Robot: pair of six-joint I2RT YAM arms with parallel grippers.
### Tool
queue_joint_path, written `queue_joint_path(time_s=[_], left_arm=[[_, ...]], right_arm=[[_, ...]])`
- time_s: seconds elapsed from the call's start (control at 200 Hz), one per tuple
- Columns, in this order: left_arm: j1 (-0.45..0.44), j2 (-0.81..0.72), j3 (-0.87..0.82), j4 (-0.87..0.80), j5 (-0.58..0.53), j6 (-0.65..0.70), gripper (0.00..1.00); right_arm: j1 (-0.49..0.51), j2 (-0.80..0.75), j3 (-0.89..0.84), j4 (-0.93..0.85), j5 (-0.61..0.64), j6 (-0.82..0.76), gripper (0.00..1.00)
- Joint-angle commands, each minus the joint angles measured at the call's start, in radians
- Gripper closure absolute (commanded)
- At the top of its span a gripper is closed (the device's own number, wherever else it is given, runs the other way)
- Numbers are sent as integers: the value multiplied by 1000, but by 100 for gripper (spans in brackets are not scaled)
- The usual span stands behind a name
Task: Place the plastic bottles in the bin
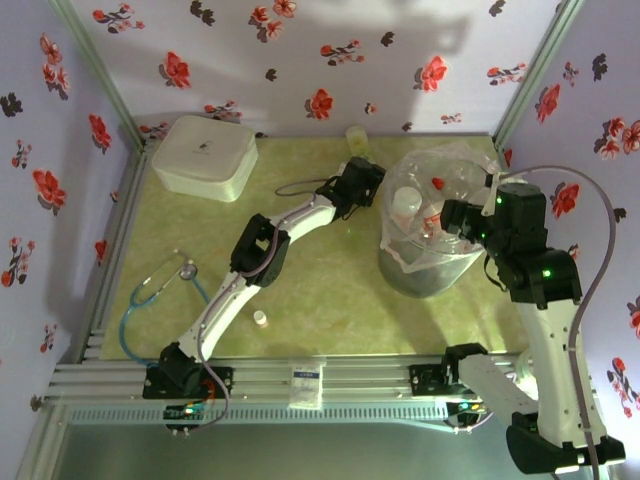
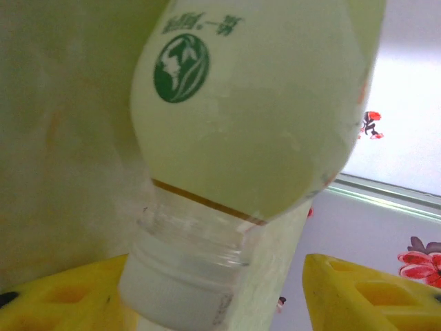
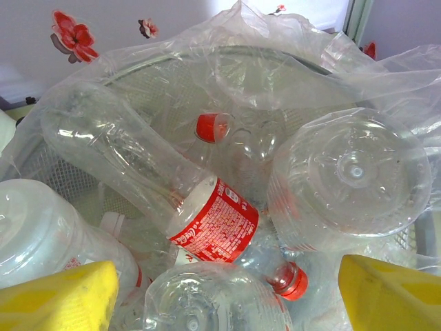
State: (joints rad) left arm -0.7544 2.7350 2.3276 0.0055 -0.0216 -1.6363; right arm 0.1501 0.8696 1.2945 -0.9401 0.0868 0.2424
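Note:
A pale green bottle with a white cap lies close in the left wrist view, cap toward the camera. It lies between the yellow fingers of my left gripper, whose jaws stand apart; the cap rests against the left finger and a gap remains on the right. From above, that bottle lies near the back wall, just beyond my left gripper. The bin holds several clear bottles with red labels and caps. My right gripper hovers open over them, holding nothing.
A white lidded box sits at the back left. A stethoscope lies at the left, a tiny loose white cap near the front edge, and a paper packet on the rail. Flowered walls close in three sides.

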Motion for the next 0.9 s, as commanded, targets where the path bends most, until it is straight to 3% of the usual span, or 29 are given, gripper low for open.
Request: queue_joint_path(time_s=[0.0,0.1,0.34,0.59,0.895], left_arm=[[13,47,-28,-53,6,-12,41],[18,37,-40,-49,2,1,51],[29,10,-73,-41,-2,44,64],[35,-77,-168,-27,-23,135,72],[31,-252,-355,40,-77,225,75]], right_arm=[[-3,-12,18,-6,23,-16,16],[-4,-12,17,-5,23,-14,16],[-4,-9,17,9,11,0,16],[-3,-18,17,16,-9,18,16],[-4,-34,14,24,-12,33,16]])
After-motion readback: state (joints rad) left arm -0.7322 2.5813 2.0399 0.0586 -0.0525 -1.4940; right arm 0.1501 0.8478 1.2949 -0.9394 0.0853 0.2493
